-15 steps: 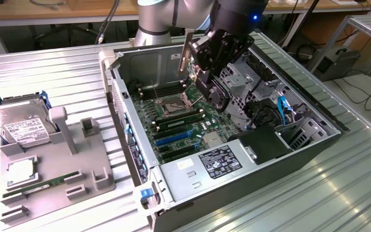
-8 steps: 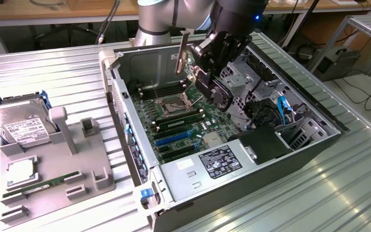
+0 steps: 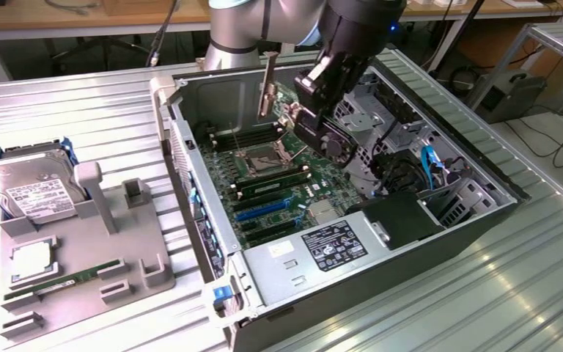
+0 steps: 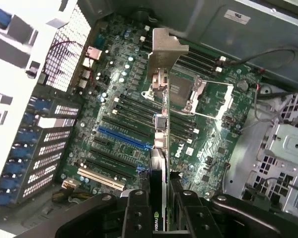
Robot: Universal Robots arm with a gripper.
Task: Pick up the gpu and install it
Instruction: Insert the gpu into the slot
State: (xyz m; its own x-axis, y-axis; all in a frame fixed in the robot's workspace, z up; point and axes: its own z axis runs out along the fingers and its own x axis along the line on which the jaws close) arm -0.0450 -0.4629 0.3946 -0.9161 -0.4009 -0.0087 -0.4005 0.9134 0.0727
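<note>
While it is pinched edge-on between the two dark fingers [image 4: 138,214] of the pincer [image 4: 161,201], the gpu [image 4: 160,130] is held in the air above the open computer case [image 3: 210,99], clear of the motherboard [image 4: 114,94] and seated in no slot. Its silver bracket [image 4: 166,47] is carried at the end farthest from the pincer, and in the exterior view this bracket is seen hanging upright over the motherboard, with the dark body of the card tilted beneath the arm. In the wrist view the card is seen lined up over the board, with the long blue slot [image 4: 124,140] just to one side of its near end and the bare CPU socket [image 4: 208,96] to the other side of the bracket. A power supply [image 3: 313,253] with a label is mounted at the case's near end. Beside the case, at the exterior view's left, a grey holder [image 3: 115,246] is laid on the ribbed metal worktop [image 3: 86,110]; a hard drive [image 3: 32,192] with a white label is propped in it, and a narrow green RAM stick [image 3: 61,282] is laid nearer the front.
</note>
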